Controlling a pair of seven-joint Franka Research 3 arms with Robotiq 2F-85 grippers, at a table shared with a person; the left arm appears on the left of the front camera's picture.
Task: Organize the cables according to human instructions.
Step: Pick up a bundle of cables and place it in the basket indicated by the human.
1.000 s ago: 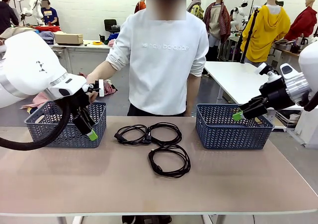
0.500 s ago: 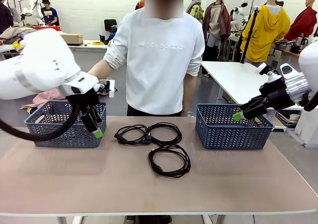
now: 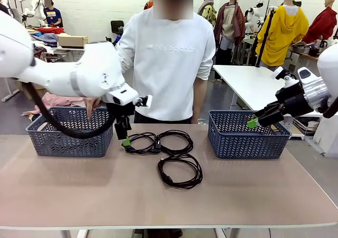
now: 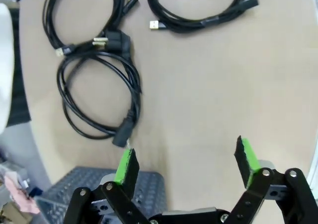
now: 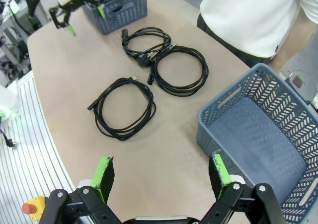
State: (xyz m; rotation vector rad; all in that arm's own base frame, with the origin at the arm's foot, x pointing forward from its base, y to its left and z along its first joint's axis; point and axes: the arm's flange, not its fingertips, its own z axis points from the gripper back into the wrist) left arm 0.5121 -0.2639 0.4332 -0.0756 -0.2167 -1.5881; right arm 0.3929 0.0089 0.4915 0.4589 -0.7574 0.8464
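**Left tool [image 3: 125, 140] poised, jaws apart, over the coiled thin black power cords [image 3: 158, 142] at mid-bench.**
Three glossy round coils lie on the matte tan bench [image 3: 79, 190]: two touch and one lies nearer. The blue lattice plastic left basket [image 3: 68, 140] stands just beside the left tool. The right tool [image 5: 161, 174], green pads spread, hangs by the matching right basket [image 3: 248, 140]. A person in a white sweatshirt [image 3: 169, 64] stands behind.

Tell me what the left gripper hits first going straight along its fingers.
The left gripper likely meets bare table first; the nearest cable ends right by one finger and may get clipped. Depth unclear.
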